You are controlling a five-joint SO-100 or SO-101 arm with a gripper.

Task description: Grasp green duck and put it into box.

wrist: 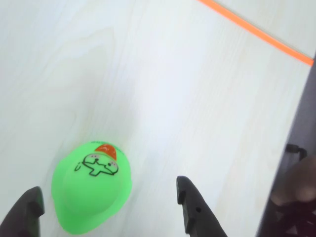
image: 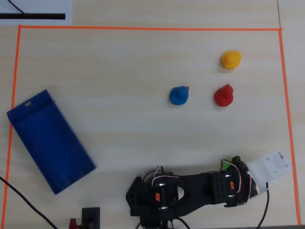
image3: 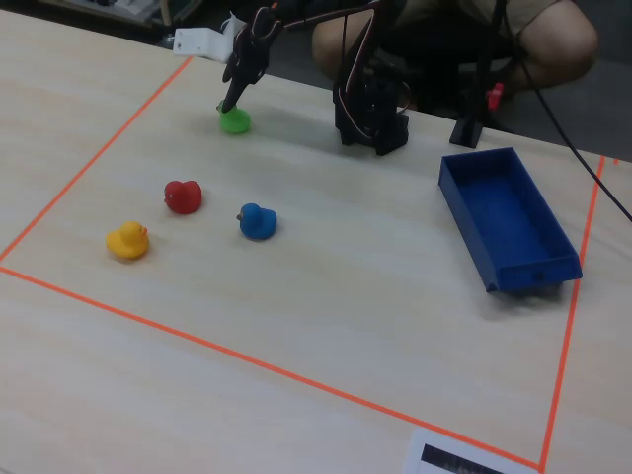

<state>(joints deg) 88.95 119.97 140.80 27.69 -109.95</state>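
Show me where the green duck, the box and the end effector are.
green duck (wrist: 91,190): wrist view, middle of its body.
box (image3: 472,212): fixed view, left wall.
end effector (wrist: 108,207): wrist view, midway between the open fingertips.

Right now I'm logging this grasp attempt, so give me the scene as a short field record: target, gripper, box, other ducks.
target: green duck, on the table, not lifted
gripper: gripper open, fingers either side of the duck
box: blue box, empty, far across the table from the duck
other ducks: red duck, blue duck, yellow duck, all outside the box
border: orange tape
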